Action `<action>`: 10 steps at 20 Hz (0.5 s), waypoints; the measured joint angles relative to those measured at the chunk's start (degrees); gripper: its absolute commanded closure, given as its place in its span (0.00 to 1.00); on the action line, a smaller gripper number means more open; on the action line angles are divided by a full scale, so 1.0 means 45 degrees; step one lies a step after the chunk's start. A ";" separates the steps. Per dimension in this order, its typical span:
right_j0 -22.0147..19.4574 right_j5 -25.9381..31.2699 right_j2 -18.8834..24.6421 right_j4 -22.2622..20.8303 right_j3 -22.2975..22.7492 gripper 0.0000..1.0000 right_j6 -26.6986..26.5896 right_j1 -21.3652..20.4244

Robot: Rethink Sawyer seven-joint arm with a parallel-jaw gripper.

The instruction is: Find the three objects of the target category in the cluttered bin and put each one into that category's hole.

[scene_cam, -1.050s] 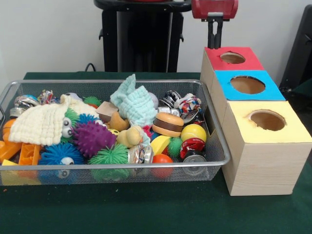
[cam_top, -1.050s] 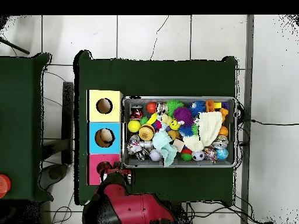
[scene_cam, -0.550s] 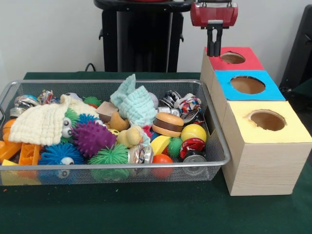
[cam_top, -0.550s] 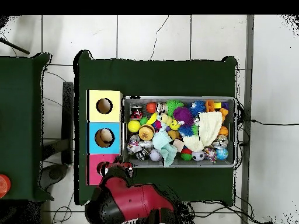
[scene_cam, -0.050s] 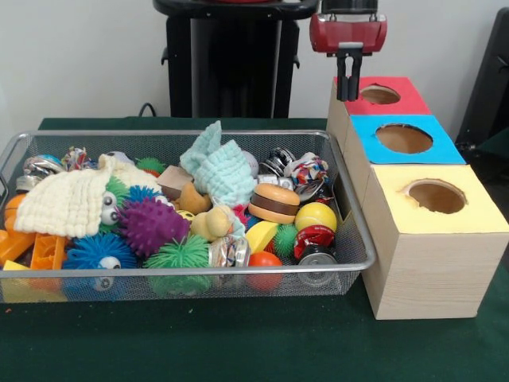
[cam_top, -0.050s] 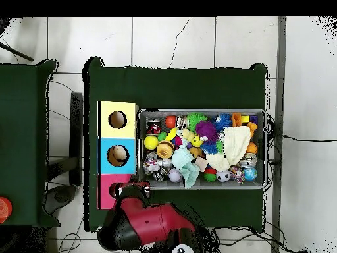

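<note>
A wire mesh bin [scene_cam, -0.050s: 191, 271] holds a jumble of toys: a toy burger [scene_cam, -0.050s: 273, 202], a yellow ball [scene_cam, -0.050s: 316, 216], a purple spiky ball [scene_cam, -0.050s: 149, 225], a mint cloth [scene_cam, -0.050s: 219, 169], a cream cloth [scene_cam, -0.050s: 67, 203] and small cans [scene_cam, -0.050s: 314, 243]. To its right stands a wooden box with a red hole [scene_cam, -0.050s: 380, 95], a blue hole [scene_cam, -0.050s: 404, 138] and a yellow hole [scene_cam, -0.050s: 436, 196]. My gripper [scene_cam, -0.050s: 347, 94] hangs closed and empty at the red section's left edge, beside the bin's far right corner. From overhead the gripper [cam_top, -0.050s: 135, 191] shows between the red section [cam_top, -0.050s: 105, 197] and the bin [cam_top, -0.050s: 201, 111].
A black pedestal [scene_cam, -0.050s: 231, 56] rises behind the bin. Green cloth [scene_cam, -0.050s: 238, 342] covers the table around bin and box. Something tan lies inside the blue hole [cam_top, -0.050s: 118, 155] in the overhead view. A second dark table [cam_top, -0.050s: 23, 145] stands at the left.
The gripper has shifted slightly lower, still at the red section's left edge. The arm body has swung in the overhead view. Nothing in the bin has moved.
</note>
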 measured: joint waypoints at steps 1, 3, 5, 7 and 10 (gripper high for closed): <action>0.0017 0.0001 -0.0011 0.0000 -0.0001 1.00 0.0000 0.0034; 0.0055 0.0002 -0.0022 -0.0026 -0.0002 1.00 0.0000 0.0124; 0.0058 -0.0001 -0.0020 -0.0099 -0.0004 1.00 0.0000 0.0215; 0.0058 -0.0001 -0.0018 -0.0209 -0.0004 1.00 0.0000 0.0299; 0.0058 -0.0001 -0.0020 -0.0332 -0.0004 1.00 0.0000 0.0318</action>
